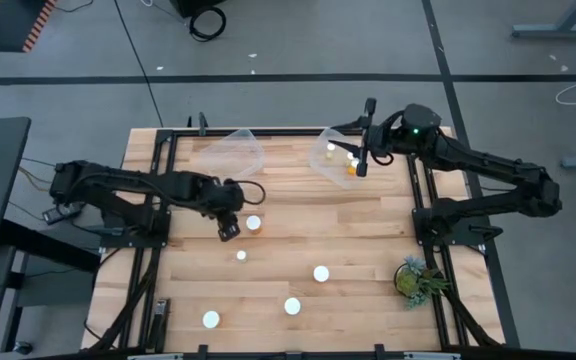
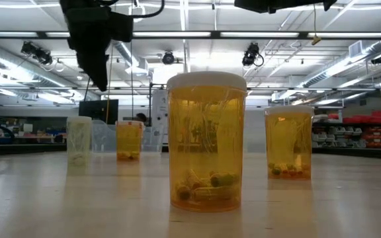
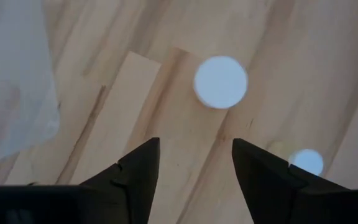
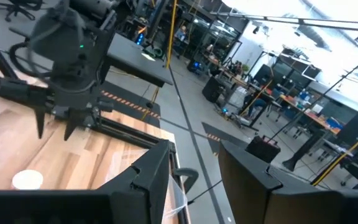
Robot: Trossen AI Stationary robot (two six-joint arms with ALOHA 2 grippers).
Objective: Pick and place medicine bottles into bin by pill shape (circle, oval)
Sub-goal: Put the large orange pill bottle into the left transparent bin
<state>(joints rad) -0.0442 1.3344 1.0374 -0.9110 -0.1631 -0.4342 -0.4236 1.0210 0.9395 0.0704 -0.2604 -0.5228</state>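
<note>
Five medicine bottles [image 1: 254, 223] stand on the table [image 1: 368, 230]; left gripper [image 1: 229, 230], fingers spread, beside one; right gripper [image 1: 364, 165] over one bin [image 1: 236, 150].

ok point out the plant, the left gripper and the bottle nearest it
plant [image 1: 416, 277], high view, on its green leaves
left gripper [image 1: 229, 232], high view, between its fingertips
bottle [image 1: 254, 223], high view, on its white cap

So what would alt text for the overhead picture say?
Two dark robot arms reach over a wooden table: the left gripper hovers by a white-capped bottle, the right gripper over a clear bin. Four more capped bottles stand nearer the front.
</note>
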